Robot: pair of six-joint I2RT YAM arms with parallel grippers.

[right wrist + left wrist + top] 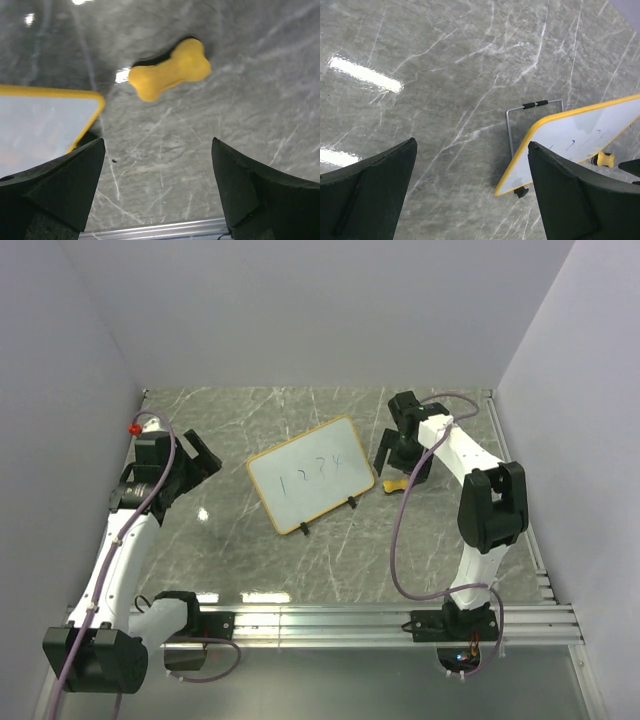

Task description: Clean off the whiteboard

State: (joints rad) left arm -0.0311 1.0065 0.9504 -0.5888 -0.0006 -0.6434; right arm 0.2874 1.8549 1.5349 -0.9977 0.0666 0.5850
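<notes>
The whiteboard stands tilted in the middle of the table on its black feet, yellow-framed, with dark handwritten digits on it. In the left wrist view the whiteboard lies off to the right, its wire stand behind it. My left gripper is open, left of the board and apart from it, over bare table. My right gripper is open too, just right of the board's corner, with nothing between its fingers.
A small yellow bone-shaped piece lies on the table by the board's right corner, just ahead of the right fingers. An aluminium rail runs along the near edge. Pale walls close in the left, back and right.
</notes>
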